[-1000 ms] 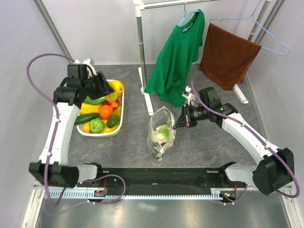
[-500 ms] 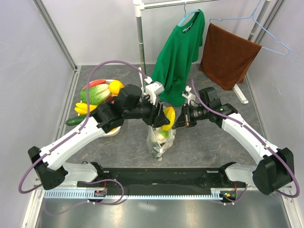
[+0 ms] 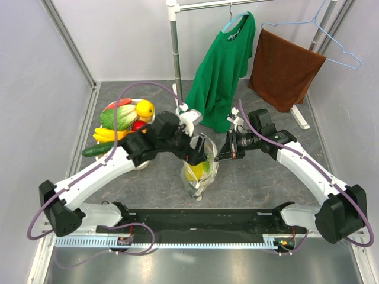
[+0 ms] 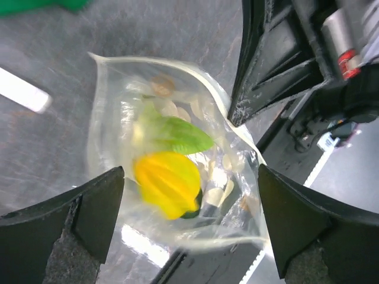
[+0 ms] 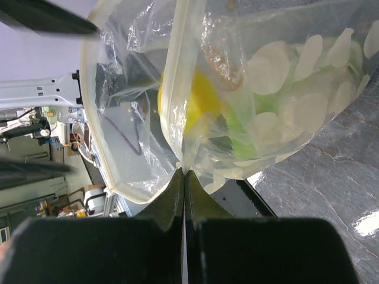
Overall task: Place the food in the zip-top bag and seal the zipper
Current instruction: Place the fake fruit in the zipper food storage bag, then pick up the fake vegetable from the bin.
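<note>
Release complete: yellow fruit (image 4: 167, 182), held above the zip-top bag (image 3: 201, 177) half a second ago, now lies inside; left hand (image 4: 189, 171) is spread empty, right hand (image 5: 184, 173) pinches its rim; more food (image 3: 121, 118) remains outside.

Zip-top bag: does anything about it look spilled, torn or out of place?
Nothing stands out. The zip-top bag stands upright with its mouth open, its rim pinched by the right gripper. The yellow fruit and green leafy piece lie inside it, and none lies spilled beside it.
</note>
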`<state>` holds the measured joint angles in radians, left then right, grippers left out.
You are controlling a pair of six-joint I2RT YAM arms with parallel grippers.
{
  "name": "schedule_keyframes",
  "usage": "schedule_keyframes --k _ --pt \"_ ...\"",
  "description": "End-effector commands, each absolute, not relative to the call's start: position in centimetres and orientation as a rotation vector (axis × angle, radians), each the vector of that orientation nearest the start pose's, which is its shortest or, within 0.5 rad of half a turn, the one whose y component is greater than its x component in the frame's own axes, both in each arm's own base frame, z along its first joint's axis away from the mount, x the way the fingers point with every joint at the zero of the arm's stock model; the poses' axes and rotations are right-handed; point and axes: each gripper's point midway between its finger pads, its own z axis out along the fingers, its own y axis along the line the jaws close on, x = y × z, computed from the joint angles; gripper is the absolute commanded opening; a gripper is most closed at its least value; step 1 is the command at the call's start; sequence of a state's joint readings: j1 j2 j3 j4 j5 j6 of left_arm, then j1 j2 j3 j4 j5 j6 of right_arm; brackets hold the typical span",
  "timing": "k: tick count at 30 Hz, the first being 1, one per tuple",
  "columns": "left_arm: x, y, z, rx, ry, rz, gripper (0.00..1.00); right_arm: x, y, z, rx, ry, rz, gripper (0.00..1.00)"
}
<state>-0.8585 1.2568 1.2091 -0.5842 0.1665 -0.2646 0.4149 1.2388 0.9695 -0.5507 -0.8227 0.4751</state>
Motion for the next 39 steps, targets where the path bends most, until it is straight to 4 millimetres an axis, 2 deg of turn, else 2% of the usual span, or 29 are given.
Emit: schedule_keyframes --k 1,3,4,5,6,7,8,9,10,11,12,14,15,16,19,20,23,25,27,28,30,31,33,35,39 --pt "20.9 -25.8 33.4 0.869 1.859 -0.827 1.00 19.9 24.4 21.0 -0.389 2.407 1.401 0.00" --pt "21.0 -22.7 36.0 0.916 1.792 -0.782 1.00 19.9 24.4 21.1 -0.392 2.404 1.402 0.00" --pt "21.3 -21.3 36.1 0.995 1.760 -0.680 1.00 20.0 24.4 21.3 -0.398 2.397 1.400 0.00" --pt "21.1 -18.8 34.5 1.006 1.857 -0.592 1.00 20.1 24.4 21.2 -0.396 2.400 1.399 0.00" --pt "21.1 -17.5 35.0 1.010 1.859 -0.536 1.00 20.1 24.5 21.4 -0.404 2.395 1.404 0.00" --pt "22.1 -15.1 34.5 1.021 1.877 -0.443 1.00 20.2 24.5 21.2 -0.403 2.401 1.405 0.00" --pt "21.0 -13.4 33.3 1.037 1.966 -0.424 0.99 20.2 24.6 21.2 -0.405 2.399 1.405 0.00" --pt "21.5 -12.1 32.5 1.101 1.979 -0.369 0.99 20.3 24.6 21.3 -0.405 2.398 1.404 0.00" --pt "22.0 -9.6 32.0 1.055 2.043 -0.308 0.96 20.3 24.6 21.1 -0.407 2.402 1.403 0.00" --pt "21.6 -8.2 31.4 1.061 2.090 -0.286 0.96 20.3 24.6 21.1 -0.412 2.399 1.404 0.00" --pt "21.5 -6.9 30.9 1.156 2.086 -0.239 0.96 20.4 24.6 21.1 -0.409 2.402 1.404 0.00" --pt "22.4 -3.3 29.2 1.139 2.205 -0.166 0.94 20.4 24.6 21.1 -0.413 2.398 1.404 0.00" --pt "22.1 -2.1 28.2 1.227 2.227 -0.147 0.92 20.5 24.6 21.3 -0.414 2.393 1.403 0.00" --pt "22.7 0.0 27.2 1.193 2.294 -0.124 0.90 20.5 24.7 21.3 -0.417 2.390 1.404 0.00" --pt "22.8 3.7 25.1 1.299 2.350 -0.040 0.85 20.4 24.7 21.4 -0.415 2.390 1.402 0.00" --pt "22.3 4.8 23.6 1.340 2.404 -0.027 0.84 20.4 24.6 21.5 -0.418 2.386 1.402 0.00" --pt "22.1 7.1 21.4 1.456 2.445 0.037 0.82 20.3 24.6 21.2 -0.417 2.389 1.402 0.00" --pt "23.2 8.3 20.9 1.487 2.418 0.117 0.81 20.3 24.5 21.1 -0.410 2.392 1.405 0.00" --pt "23.4 8.6 20.0 1.517 2.407 0.115 0.81 20.2 24.6 21.2 -0.408 2.392 1.408 0.00" --pt "24.4 9.0 19.8 1.514 2.382 0.156 0.81 20.2 24.6 21.2 -0.408 2.394 1.410 0.00" --pt "24.7 9.4 18.8 1.537 2.350 0.164 0.82 20.2 24.6 21.2 -0.404 2.397 1.411 0.00" --pt "25.5 9.7 18.3 1.540 2.320 0.183 0.84 20.1 24.6 21.2 -0.408 2.396 1.415 0.00" --pt "25.2 9.7 16.5 1.593 2.322 0.145 0.84 20.2 24.6 21.1 -0.408 2.398 1.414 0.00" --pt "26.1 9.9 15.6 1.590 2.303 0.162 0.84 20.1 24.6 21.0 -0.409 2.398 1.413 0.00" --pt "28.2 10.0 15.0 1.577 2.212 0.232 0.85 19.9 24.4 20.7 -0.406 2.403 1.407 0.00"
